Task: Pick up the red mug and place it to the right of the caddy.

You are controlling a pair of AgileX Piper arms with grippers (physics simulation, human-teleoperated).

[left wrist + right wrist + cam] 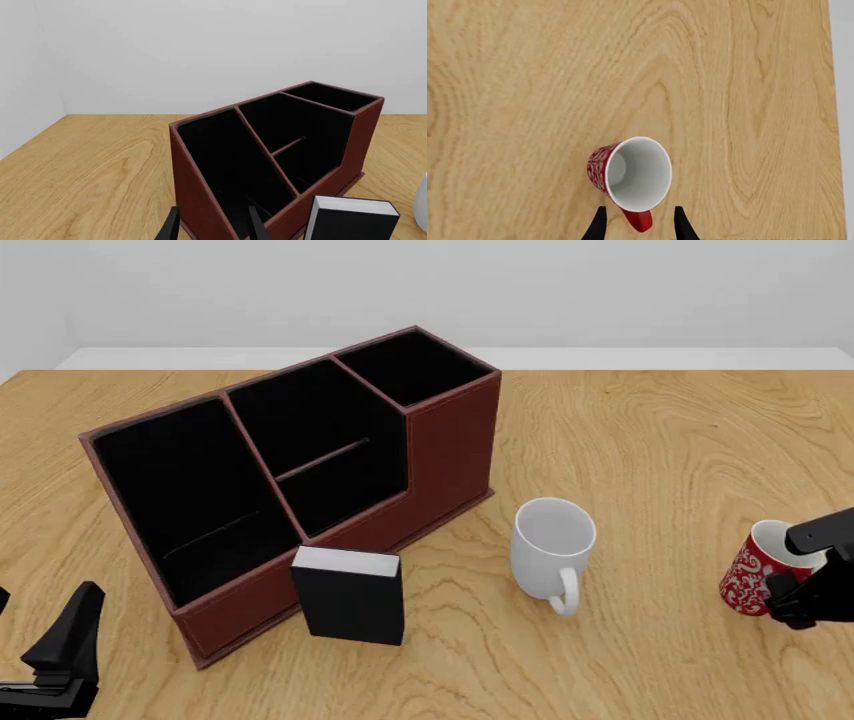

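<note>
The red mug (747, 575) with its white floral pattern stands near the table's right edge, far to the right of the caddy (447, 455). My right gripper (805, 592) is right against it on its right side. In the right wrist view the mug (630, 172) shows its white inside, and its red handle (639, 220) lies between the open fingers of the right gripper (638, 214), which do not touch it. The left gripper (67, 640) stands open at the front left, close to the caddy's (193, 190) low end, holding nothing.
A plain white mug (551, 550) stands between the caddy and the red mug. A small black box with a white top (350, 595) stands against the caddy's front. The table's right edge (831, 100) runs close by the red mug.
</note>
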